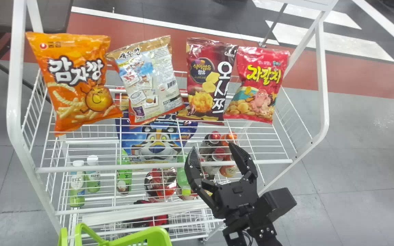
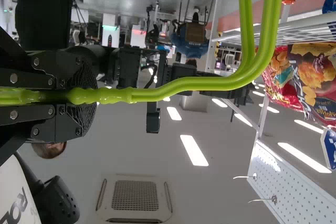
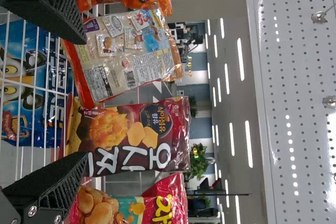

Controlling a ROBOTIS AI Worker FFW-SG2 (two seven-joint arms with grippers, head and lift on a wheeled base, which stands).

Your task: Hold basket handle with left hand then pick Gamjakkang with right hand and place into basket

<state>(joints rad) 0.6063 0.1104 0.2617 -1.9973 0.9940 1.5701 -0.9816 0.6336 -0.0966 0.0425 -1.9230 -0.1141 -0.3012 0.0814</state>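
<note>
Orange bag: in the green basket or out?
Out: the orange bag sits on the white rack, leftmost in the row, beyond the green basket.

The green basket [image 1: 154,235] is cut off by the head view's bottom edge.

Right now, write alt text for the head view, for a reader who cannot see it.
The robot's open right hand is raised before a white wire rack, where orange Gamjakkang stands leftmost in a row with three other snack bags. Part of a green basket shows at the bottom edge.
</note>
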